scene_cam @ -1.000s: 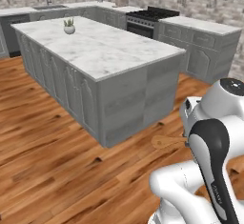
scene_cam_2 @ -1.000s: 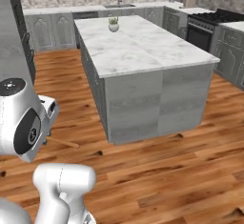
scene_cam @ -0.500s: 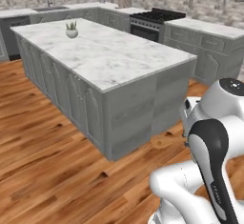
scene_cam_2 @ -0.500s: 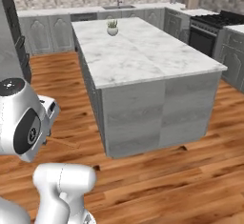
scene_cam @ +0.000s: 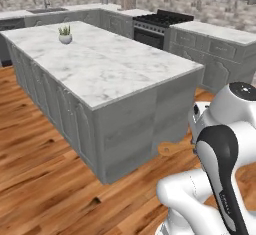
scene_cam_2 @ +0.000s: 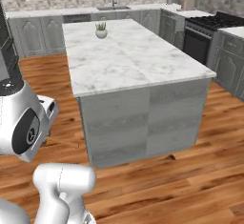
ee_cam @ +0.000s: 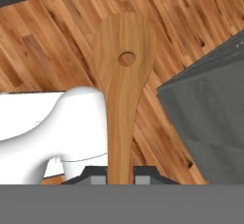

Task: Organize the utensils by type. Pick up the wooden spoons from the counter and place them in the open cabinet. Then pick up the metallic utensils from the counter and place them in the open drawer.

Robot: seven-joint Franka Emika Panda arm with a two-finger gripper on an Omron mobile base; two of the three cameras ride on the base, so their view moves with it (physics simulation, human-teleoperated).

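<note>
wooden spoon (ee_cam: 125,89) handle (lower end) hidden

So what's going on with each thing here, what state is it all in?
wooden spoon: held up off the floor, handle between the finger tips, flat head with a small hole pointing away.
gripper: shut on the wooden spoon.
island counter: marble top, bearing a small potted plant standing upright.
stove: against the far wall, oven door shut.

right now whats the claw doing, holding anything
claw: closed on a wooden spoon, flat head pointing away over the wood floor.
</note>
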